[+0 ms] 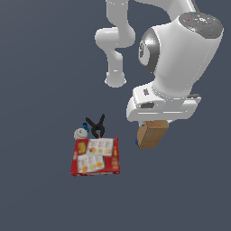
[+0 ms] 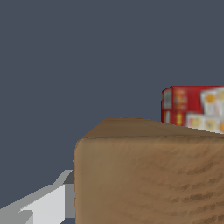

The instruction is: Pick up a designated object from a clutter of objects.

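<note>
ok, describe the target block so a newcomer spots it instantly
Start at the white arm's gripper. The brown block sits directly beneath it, tilted, apart from the cluster on the exterior view's left. Unlike the flat red printed box there, it is plain tan-brown and unmarked.

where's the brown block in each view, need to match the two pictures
Exterior view: the brown block sits right of centre, directly under the arm's white hand, apart from the clutter.
Wrist view: it fills the lower right of the picture, very close to the camera.
Shared landmark: the red printed box, lying to the exterior view's left of the block, shows beyond the block in the wrist view.
</note>
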Controlling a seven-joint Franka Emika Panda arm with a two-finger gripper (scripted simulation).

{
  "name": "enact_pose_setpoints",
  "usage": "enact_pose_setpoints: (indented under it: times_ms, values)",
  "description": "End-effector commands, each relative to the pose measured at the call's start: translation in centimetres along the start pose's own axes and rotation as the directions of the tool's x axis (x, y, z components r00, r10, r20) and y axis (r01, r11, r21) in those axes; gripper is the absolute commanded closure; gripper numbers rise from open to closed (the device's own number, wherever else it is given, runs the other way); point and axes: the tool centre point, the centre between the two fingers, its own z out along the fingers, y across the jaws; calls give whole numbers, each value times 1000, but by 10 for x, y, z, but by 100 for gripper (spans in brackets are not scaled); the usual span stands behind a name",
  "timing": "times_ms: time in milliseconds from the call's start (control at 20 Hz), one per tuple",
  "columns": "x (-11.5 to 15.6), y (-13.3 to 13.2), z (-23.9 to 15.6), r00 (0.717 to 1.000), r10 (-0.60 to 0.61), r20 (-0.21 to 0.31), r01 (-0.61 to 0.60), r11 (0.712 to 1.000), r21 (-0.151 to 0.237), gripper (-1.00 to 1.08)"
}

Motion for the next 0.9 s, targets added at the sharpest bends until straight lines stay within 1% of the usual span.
enact_pose_setpoints:
  times_ms: [0, 450, 650, 850]
  values:
    - [-5, -10, -34, 1000, 0, -10, 0, 1000, 1, 108]
    - [-27, -43, -133, 1000, 0, -11, 0, 1000, 1, 108]
    - [-33, -54, -165, 1000, 0, -11, 0, 1000, 1, 108]
    - [-37, -62, -188, 1000, 0, -11, 0, 1000, 2, 108]
